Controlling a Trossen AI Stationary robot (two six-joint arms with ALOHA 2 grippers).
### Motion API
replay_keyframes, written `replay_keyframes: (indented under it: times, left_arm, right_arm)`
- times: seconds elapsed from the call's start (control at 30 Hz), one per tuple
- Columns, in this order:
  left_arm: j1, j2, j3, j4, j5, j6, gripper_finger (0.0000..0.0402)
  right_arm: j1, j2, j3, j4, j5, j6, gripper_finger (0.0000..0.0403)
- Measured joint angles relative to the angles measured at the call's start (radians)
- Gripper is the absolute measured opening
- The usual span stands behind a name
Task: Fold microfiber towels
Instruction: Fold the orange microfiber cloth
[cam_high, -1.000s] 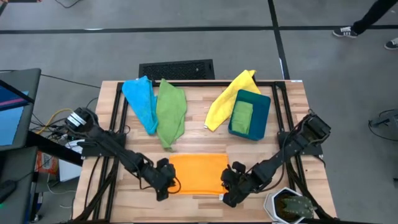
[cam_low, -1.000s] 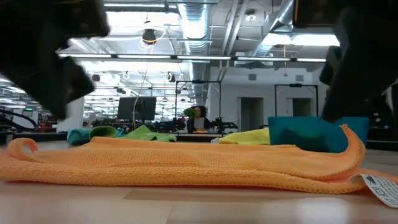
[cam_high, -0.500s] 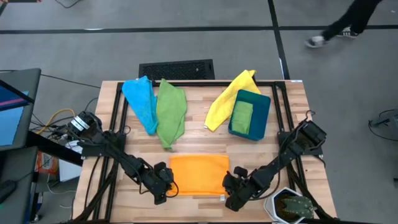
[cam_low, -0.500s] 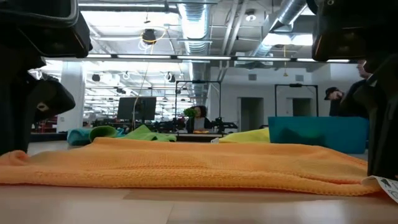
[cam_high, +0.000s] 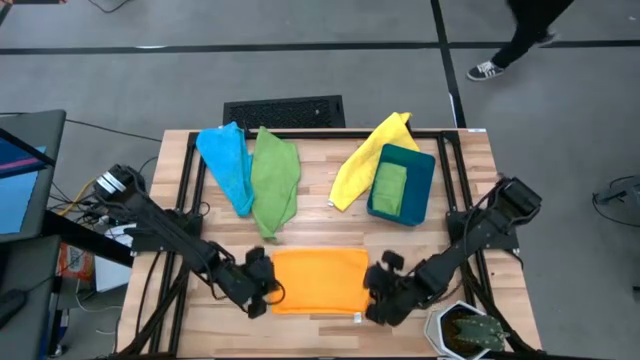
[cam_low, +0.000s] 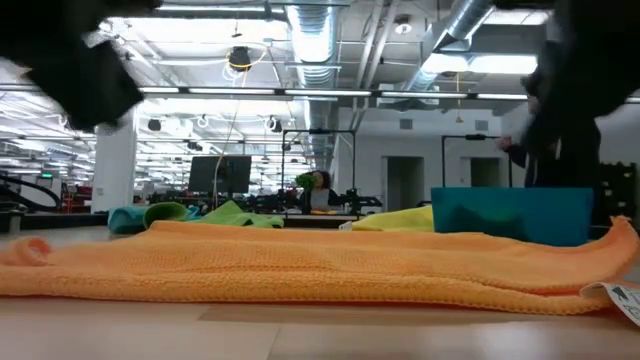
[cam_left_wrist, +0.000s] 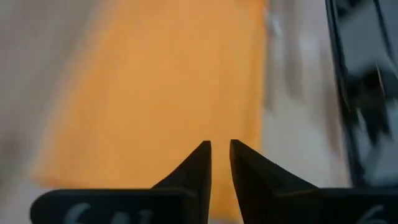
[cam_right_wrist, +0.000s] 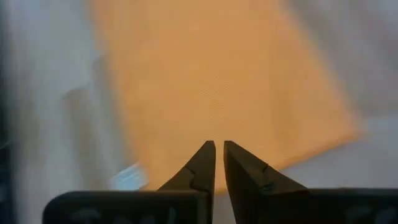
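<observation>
On the wooden table (cam_high: 320, 190), an orange towel (cam_high: 318, 280) lies flat at six o'clock, flanked by the left gripper (cam_high: 262, 285) at its nine o'clock edge and the right gripper (cam_high: 378, 288) at three. Both grippers' fingers are nearly closed, holding nothing. Mistimed pinches could bunch the cloth, skewing the fold.

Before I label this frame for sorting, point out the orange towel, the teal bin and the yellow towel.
orange towel (cam_high: 318, 280): high view, middle of the cloth.
teal bin (cam_high: 424, 186): high view, its right wall.
yellow towel (cam_high: 358, 161): high view, middle of the strip.
</observation>
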Motion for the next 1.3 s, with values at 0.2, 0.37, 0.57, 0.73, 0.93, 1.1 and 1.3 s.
replay_keyframes:
  times: [0.2,0.37,0.57,0.73,0.93,1.1,1.3]
  left_arm:
    - [0.107,-0.059,-0.06,0.039,-0.184,0.096,0.001]
    - [0.174,-0.058,-0.223,0.311,-0.087,0.095,0.0003]
    - [0.185,-0.057,-0.343,0.406,-0.09,0.013,0.0]
    - [0.186,-0.021,-0.356,0.405,-0.086,0.008,0.0]
    - [0.186,0.072,-0.356,0.414,-0.086,0.016,0.0]
    - [0.186,0.159,-0.351,0.436,-0.103,-0.017,0.0]
    - [0.186,0.15,-0.351,0.4,-0.092,-0.071,0.0]
  right_arm:
    - [-0.108,0.016,-0.019,-0.028,0.09,0.022,0.0058]
    - [-0.173,0.051,-0.115,0.118,0.096,0.014,0.0058]
    - [-0.213,0.096,-0.186,0.162,0.1,0.113,0.0058]
    - [-0.225,0.118,-0.213,0.216,0.085,0.131,0.0058]
    - [-0.223,0.122,-0.212,0.215,0.081,0.136,0.0058]
    - [-0.216,0.123,-0.212,0.213,0.07,0.137,0.0058]
    - [-0.179,0.109,-0.214,0.185,0.062,0.138,0.0058]
